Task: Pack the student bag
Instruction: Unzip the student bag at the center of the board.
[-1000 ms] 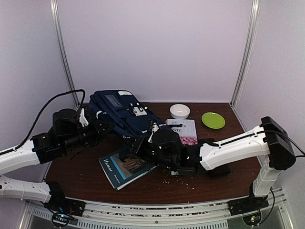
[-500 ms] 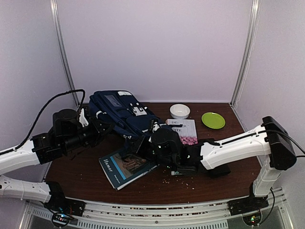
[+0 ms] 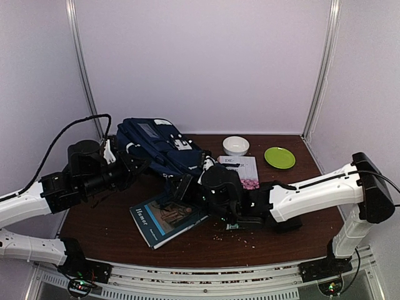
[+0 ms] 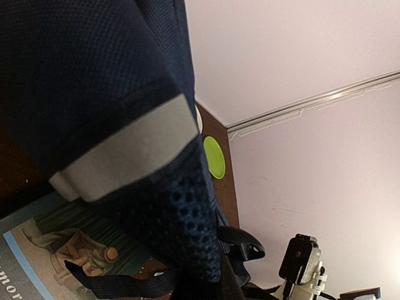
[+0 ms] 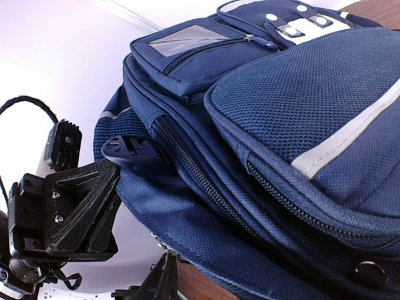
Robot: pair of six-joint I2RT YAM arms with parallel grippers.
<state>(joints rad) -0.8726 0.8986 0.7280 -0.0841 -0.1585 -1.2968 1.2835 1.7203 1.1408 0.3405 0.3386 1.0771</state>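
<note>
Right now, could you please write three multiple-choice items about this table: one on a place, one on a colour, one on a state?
1. Where is the plate?
A) right of the bowl
B) left of it
C) on top of it

2. What colour is the bowl?
A) green
B) white
C) pink

3. How is the book?
A) open
B) standing upright
C) closed, lying flat

Answers:
1 A: the plate sits to the right of the bowl at the back.
2 B: the bowl is plainly white.
3 C: the book's cover faces up, with the pages shut.
</note>
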